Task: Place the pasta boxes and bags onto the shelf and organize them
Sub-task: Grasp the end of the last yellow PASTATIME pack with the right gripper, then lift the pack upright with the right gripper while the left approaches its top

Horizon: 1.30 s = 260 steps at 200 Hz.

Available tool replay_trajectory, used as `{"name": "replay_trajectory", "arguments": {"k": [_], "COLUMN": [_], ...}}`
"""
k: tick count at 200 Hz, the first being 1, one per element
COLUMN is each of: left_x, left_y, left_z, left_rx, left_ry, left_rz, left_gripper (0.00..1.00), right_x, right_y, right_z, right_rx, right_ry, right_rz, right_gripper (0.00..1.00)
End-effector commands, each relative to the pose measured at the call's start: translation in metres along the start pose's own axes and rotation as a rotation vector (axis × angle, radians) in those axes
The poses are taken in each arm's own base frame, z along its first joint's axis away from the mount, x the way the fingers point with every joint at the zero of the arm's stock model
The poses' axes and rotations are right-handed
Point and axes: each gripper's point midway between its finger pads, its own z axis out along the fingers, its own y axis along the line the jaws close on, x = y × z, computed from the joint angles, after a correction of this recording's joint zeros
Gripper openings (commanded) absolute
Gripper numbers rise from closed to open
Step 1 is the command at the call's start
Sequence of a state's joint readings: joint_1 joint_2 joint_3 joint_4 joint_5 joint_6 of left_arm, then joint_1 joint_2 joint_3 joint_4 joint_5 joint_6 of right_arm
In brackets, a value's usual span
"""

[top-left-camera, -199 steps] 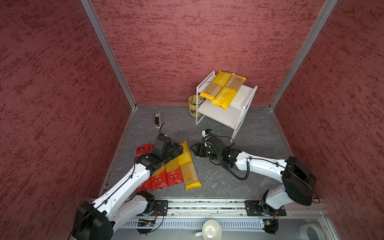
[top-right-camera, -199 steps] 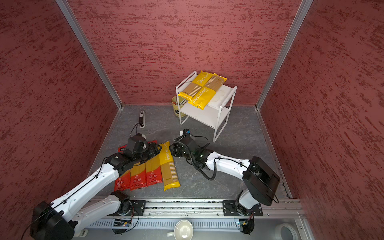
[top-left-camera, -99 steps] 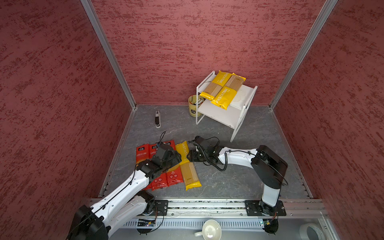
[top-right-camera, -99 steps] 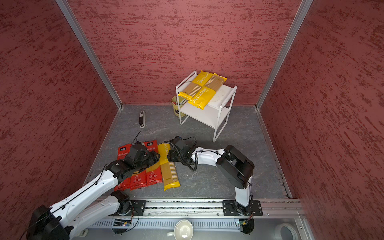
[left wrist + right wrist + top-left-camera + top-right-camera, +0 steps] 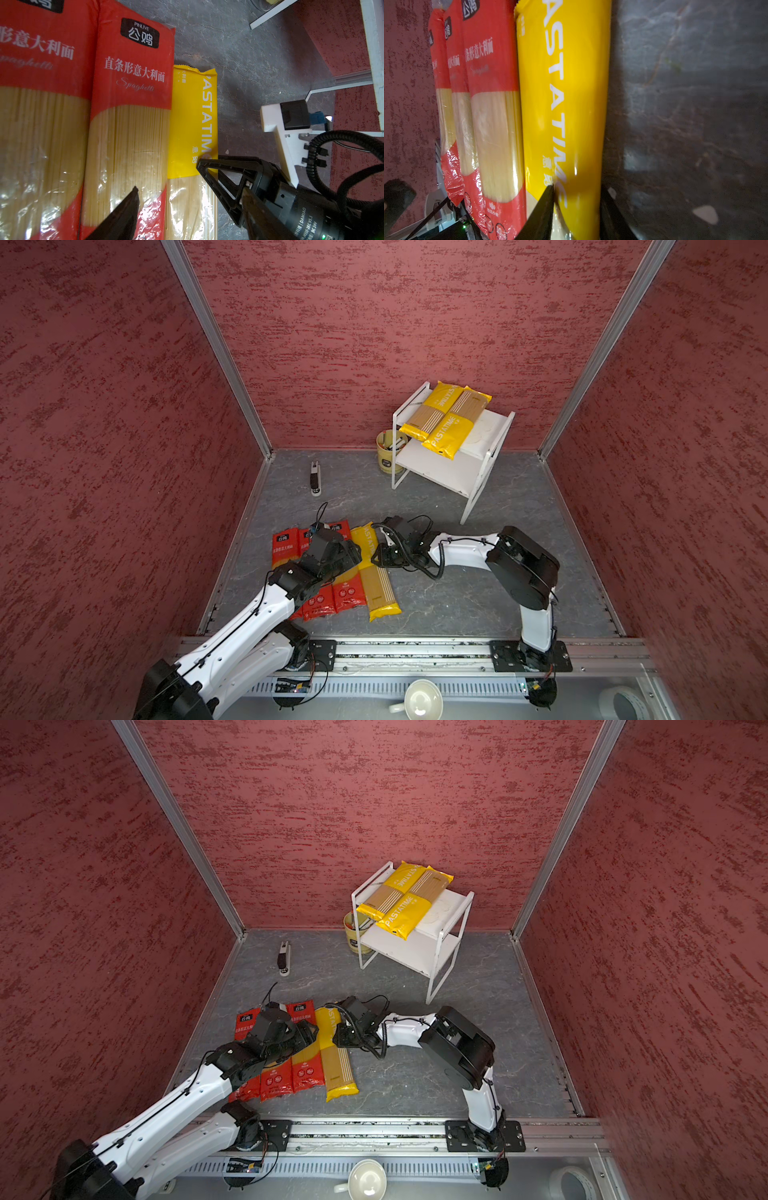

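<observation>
The coming lift is judged to turn on one relation. The yellow pack [image 5: 376,585] lies flat in the near left part of the table, directly left of the right end effector [image 5: 379,556]. Its long axis runs from the far edge toward the near edge, square across the line of reach. The right arm is the nearer on the pack's open side. In the right wrist view the jaws are seen narrowed about the pack's outer long edge, one finger on the printed face, the other at the edge. A firm clamp cannot be confirmed. The left end effector [image 5: 352,556] is held wide and empty above the three red-ended packs [image 5: 345,593], which lie touching the yellow pack on its other side. Two further yellow packs [image 5: 446,418] are stowed on the top board of the shelf [image 5: 487,432] at the far edge, right of the middle. Against the frame a second earlier, the right end effector, then clear of the pack with wider jaws, has been brought onto its edge. The left end effector has been drawn slightly toward the near edge. No pack is seen displaced.
</observation>
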<state>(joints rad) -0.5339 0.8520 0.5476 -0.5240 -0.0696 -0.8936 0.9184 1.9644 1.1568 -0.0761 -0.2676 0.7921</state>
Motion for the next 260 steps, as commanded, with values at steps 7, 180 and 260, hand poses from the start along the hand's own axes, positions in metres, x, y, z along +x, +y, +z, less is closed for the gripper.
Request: {"name": "replay_trajectory", "arguments": {"k": [7,180,260], "left_x": [0.003,0.030,0.013], "left_y": [0.004,-0.048,-0.054], "left_z": [0.001,0.041,0.022], "left_rx": [-0.008,0.089,0.117], "left_ry": [-0.001,0.112,0.056], "left_rz": [-0.001,0.153,0.162], "left_gripper": [0.77,0.78,0.78], "right_x": [-0.004,-0.014,-0.033], "right_y": [0.021,-0.068,-0.023], "right_z": [-0.001,-0.082,-0.087], "right_rx": [-0.074,-0.016,-0.203], "right_ry": [-0.010,-0.323,-0.339], "right_rz": [-0.014,0.343,0.304], "right_gripper": [0.23,0.31,0.17]}}
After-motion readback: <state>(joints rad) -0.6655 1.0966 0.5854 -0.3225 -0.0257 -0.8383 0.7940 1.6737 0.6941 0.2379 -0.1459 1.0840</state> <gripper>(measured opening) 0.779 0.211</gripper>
